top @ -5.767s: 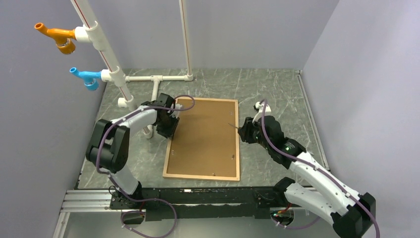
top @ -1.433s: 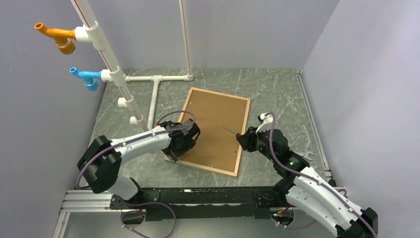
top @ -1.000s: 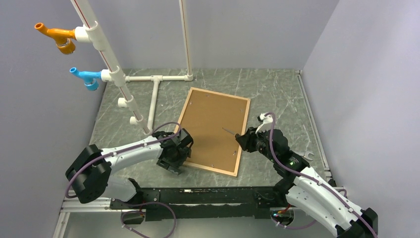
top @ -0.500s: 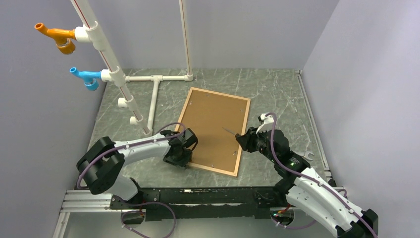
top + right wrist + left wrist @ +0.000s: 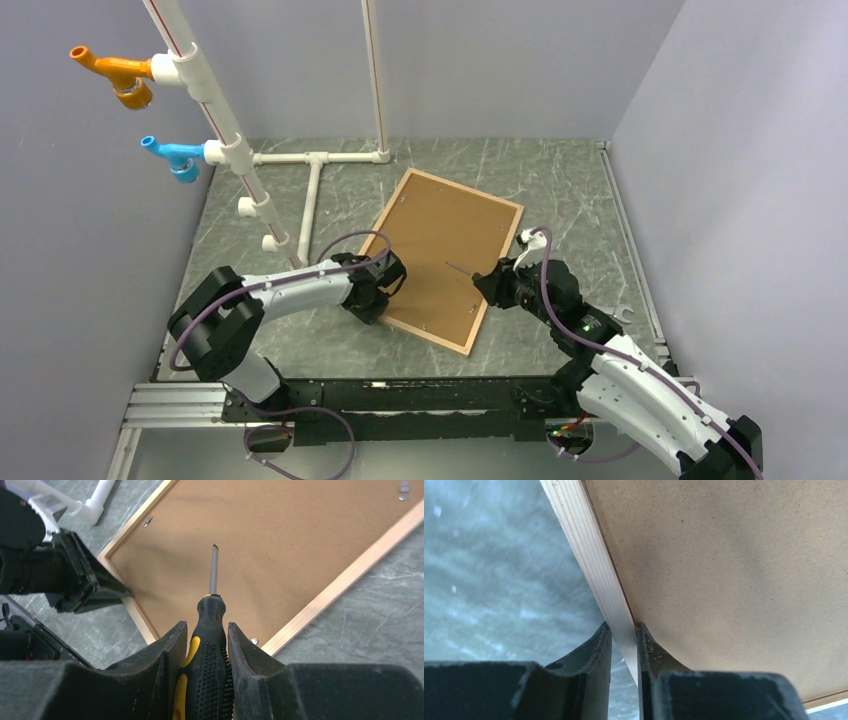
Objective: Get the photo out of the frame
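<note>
The frame (image 5: pixel 467 189) lies flat on the grey marbled table (image 5: pixel 560 180), turned at an angle so that one corner points toward the back wall. The photo (image 5: pixel 440 245) sits inside the frame, face down, so only its plain brown back shows, bordered all round by the narrow light-wood moulding. The left gripper (image 5: pixel 624 630) is at the frame's near short side, close to its left corner. Its two black fingers are drawn in tight on the moulding, one on the outer face over the table, the other on the inner edge against the brown back. The right gripper (image 5: pixel 207 630) is at the frame's right long side, its jaws part open and clamped on the black and yellow handle of a screwdriver (image 5: pixel 211 615). The shaft reaches inward over the brown back, with its flat tip toward the frame's middle. Whether the tip touches the back cannot be told. Small metal tabs (image 5: pixel 255 641) sit along the inner edge of the moulding. The white pipe structure (image 5: pixel 315 175) stands off the frame's left side, apart from it.
</note>
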Controlling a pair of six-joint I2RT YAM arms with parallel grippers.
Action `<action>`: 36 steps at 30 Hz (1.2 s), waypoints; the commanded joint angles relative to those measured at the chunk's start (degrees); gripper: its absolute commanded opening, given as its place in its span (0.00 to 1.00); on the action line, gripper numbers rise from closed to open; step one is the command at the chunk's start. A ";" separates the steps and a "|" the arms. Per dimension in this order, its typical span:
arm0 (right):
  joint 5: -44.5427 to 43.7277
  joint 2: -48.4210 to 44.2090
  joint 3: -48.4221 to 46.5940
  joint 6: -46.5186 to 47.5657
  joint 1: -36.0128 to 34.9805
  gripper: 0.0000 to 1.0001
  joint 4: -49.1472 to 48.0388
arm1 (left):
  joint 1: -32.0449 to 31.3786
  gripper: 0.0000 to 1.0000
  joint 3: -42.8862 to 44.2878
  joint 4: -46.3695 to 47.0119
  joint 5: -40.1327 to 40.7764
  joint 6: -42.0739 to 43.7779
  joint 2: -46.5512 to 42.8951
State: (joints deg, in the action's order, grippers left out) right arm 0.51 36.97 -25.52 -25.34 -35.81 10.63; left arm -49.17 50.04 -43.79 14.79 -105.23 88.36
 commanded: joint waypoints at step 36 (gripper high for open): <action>-3.14 24.99 -11.38 -0.91 -19.14 0.00 -3.97 | 29.85 0.36 17.90 14.54 -27.39 81.14 17.16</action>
State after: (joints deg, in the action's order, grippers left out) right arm 0.32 60.66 -33.89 -25.10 -53.36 9.52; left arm -20.62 64.23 -23.97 -10.00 -30.87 103.83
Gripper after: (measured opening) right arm 0.354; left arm 0.359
